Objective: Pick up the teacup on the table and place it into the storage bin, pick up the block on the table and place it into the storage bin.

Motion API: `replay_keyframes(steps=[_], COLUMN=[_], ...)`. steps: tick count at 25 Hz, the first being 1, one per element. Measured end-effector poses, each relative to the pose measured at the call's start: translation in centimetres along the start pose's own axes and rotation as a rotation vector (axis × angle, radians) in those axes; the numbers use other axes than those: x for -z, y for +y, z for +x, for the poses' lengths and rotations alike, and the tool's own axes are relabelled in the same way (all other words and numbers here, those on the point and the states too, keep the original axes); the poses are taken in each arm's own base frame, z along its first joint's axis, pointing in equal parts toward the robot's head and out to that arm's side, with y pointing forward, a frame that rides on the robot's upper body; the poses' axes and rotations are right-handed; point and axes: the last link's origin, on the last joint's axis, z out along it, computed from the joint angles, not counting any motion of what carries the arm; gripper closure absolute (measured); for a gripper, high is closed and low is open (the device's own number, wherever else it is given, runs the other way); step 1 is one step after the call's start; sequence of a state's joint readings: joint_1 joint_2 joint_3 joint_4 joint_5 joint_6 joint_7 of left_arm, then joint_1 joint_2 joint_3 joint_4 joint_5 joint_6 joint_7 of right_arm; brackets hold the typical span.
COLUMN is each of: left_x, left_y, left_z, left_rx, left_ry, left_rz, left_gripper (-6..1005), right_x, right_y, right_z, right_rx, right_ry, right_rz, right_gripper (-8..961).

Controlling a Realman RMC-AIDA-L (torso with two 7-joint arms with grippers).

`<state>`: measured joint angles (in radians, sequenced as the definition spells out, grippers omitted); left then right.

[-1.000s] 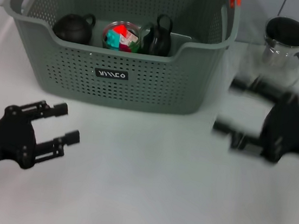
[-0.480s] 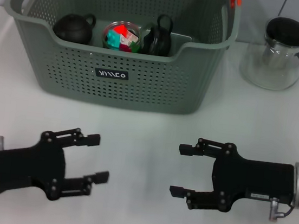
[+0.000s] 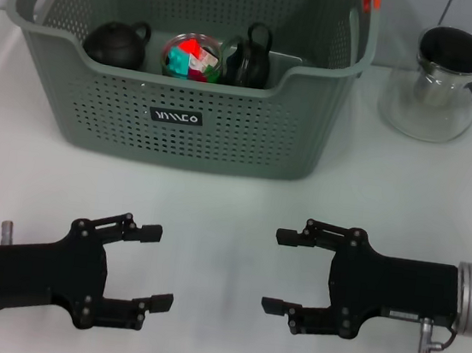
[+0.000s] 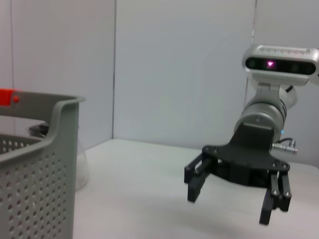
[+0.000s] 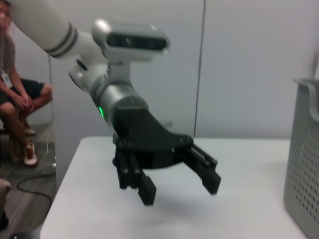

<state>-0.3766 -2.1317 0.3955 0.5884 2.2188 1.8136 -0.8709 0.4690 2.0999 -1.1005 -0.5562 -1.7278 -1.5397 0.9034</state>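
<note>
Your right gripper (image 3: 285,271) has swung down from beside the glass pitcher (image 3: 443,81) and now hovers low over the desk (image 3: 232,210), jaws spread and empty. Your left gripper (image 3: 156,267) has shifted forward to face it, also spread and empty. Nothing is left on the desk to fetch, so the task looks done. The storage bin (image 3: 183,118) holds a dark teacup (image 3: 116,43), a glass bowl of coloured blocks (image 3: 192,57), and another dark cup.
</note>
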Motion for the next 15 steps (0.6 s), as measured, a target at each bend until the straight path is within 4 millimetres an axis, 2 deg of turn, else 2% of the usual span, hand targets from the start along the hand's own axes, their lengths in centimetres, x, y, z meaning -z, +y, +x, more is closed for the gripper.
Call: replay_keyframes(steps=[7, 15], left_x=[0.21, 0.34], left_y=[-0.1, -0.18], left_z=[0.11, 0.5], left_rx=[-0.002, -0.01], left_ry=[-0.006, 0.006], left_rz=[-0.01, -0.023], left_gripper=[139, 139], right_x=[0.23, 0.69], right_y=[0.9, 0.68], right_z=[-0.31, -0.15], right_rx=[0.015, 0.009], right_ry=[-0.088, -0.088], right_rz=[-0.003, 0.023], right_gripper=[102, 103])
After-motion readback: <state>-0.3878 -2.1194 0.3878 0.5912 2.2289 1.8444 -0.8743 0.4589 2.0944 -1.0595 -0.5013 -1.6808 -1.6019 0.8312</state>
